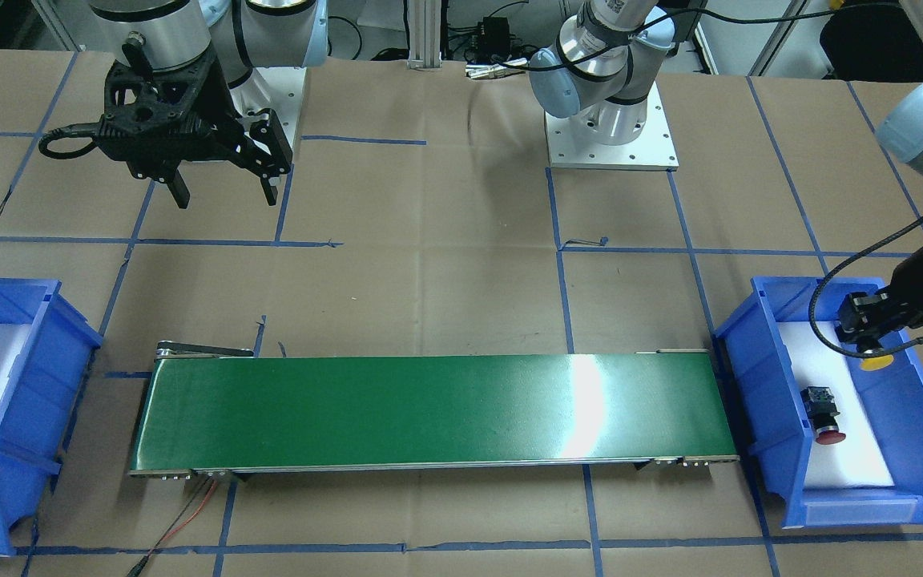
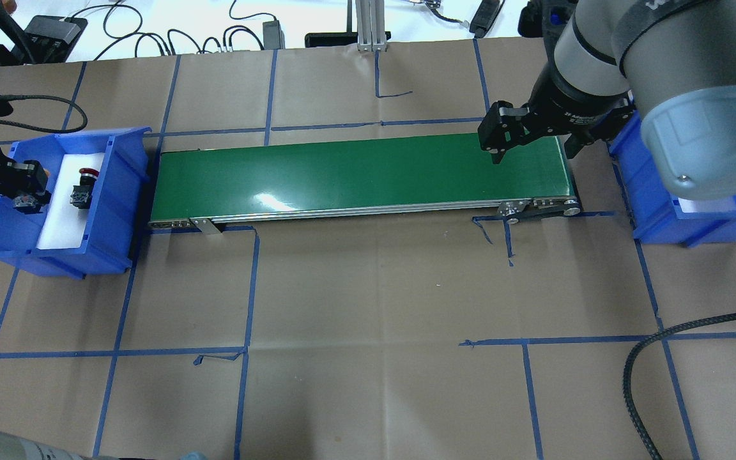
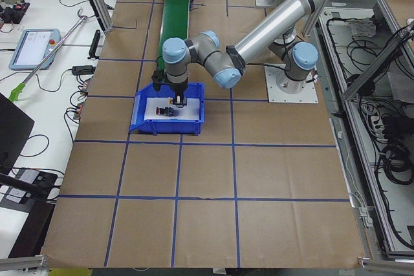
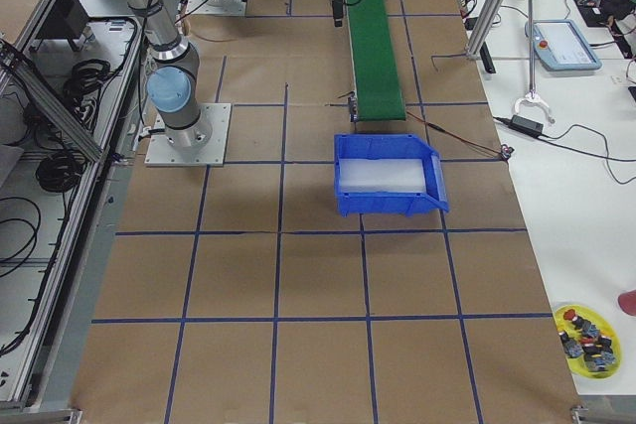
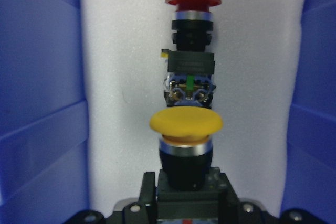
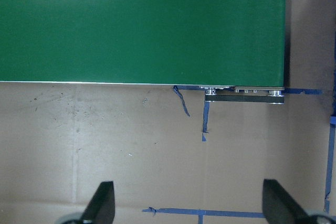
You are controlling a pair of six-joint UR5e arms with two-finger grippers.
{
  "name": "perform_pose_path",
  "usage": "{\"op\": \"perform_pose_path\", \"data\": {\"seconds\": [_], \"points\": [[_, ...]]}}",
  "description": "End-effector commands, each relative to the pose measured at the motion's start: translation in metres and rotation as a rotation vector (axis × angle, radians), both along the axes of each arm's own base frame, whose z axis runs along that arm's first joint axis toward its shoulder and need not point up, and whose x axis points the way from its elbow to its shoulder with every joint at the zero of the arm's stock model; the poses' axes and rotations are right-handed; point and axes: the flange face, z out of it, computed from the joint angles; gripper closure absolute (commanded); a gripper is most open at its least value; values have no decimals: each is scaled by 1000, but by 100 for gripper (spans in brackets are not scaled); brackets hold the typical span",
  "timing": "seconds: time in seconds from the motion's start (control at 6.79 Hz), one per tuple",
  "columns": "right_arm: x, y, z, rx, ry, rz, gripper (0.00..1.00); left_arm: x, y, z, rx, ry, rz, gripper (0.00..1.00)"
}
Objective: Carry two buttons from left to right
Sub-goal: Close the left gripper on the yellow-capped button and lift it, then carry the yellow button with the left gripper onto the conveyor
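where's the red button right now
The red button lies on its side in the blue bin at the front-facing view's right, the robot's left, beside the yellow button in the left hand.

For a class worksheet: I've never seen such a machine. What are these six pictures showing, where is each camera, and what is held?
A two-armed robot works at a paper-covered table. Four fixed cameras watch from in front, above and both ends; two more ride on the wrists. A green conveyor belt lies between the left bin and the right bin, both blue. The left gripper is shut on the yellow button in the left bin, where the red button lies on white padding. The right gripper hangs open near the belt's other end.
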Motion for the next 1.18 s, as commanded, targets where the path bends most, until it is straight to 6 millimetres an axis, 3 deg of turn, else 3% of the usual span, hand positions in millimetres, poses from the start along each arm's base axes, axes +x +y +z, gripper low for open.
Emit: {"op": "perform_pose_path", "data": {"seconds": [0.0, 0.15, 0.29, 0.59, 0.88, 1.03], "points": [[0, 0, 1, -2, 0, 0, 0, 0, -18, 39, 22, 16, 14, 95], [0, 0, 0, 0, 0, 0, 0, -22, -27, 41, 23, 16, -18, 95], [0, 0, -1, 1, 0, 0, 0, -62, -39, 43, 18, 17, -65, 95], [0, 0, 0, 1, 0, 0, 0, -158, -50, 39, 26, 23, -147, 95], [0, 0, -1, 1, 0, 0, 0, -241, -52, 17, 55, 20, -135, 95], [0, 0, -1, 1, 0, 0, 0, -251, -47, -6, 89, 26, -141, 95]]}}
